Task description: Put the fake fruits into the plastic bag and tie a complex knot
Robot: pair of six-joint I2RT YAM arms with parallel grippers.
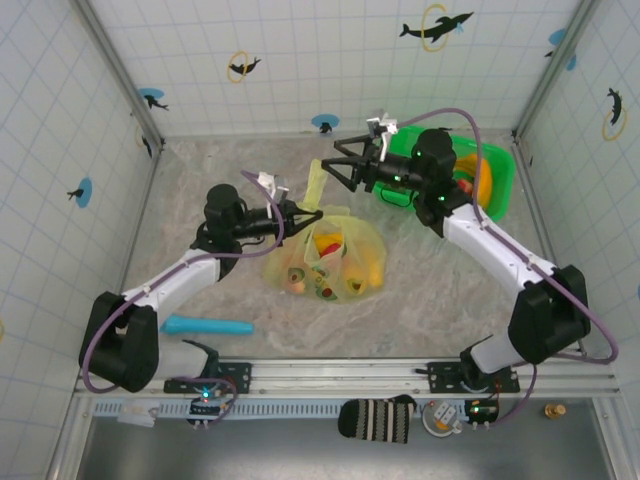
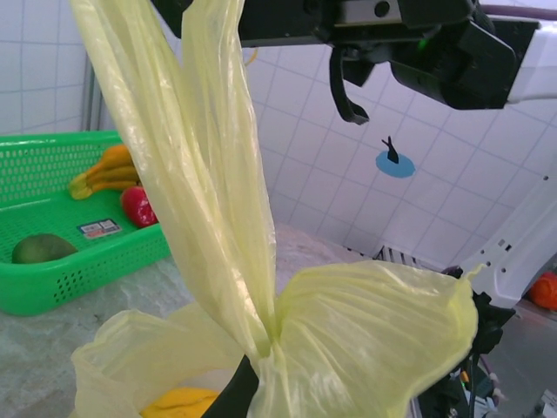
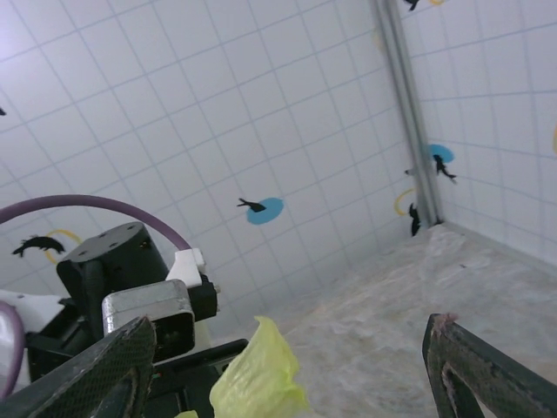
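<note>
The plastic bag [image 1: 330, 262] lies mid-table, pale yellow-green, with several fake fruits [image 1: 345, 272] showing through it. My left gripper [image 1: 305, 214] is shut on the bag's gathered handles [image 2: 261, 335], with one dark finger [image 2: 231, 394] visible under the pinch. A yellow fruit [image 2: 178, 403] shows inside the bag below. One handle strip [image 1: 316, 180] rises from the pinch. My right gripper [image 1: 331, 167] hangs open around that strip's tip [image 3: 259, 376], which stands free between the fingers [image 3: 96, 374]. In the left wrist view the right gripper [image 2: 346, 83] is overhead.
A green tray [image 1: 500, 170] stands at the back right, holding bananas [image 2: 109, 170], a red fruit [image 2: 137, 205] and a green fruit [image 2: 39, 248]. A teal stick [image 1: 207, 325] lies near the left arm's base. Tiled walls close in the table on three sides.
</note>
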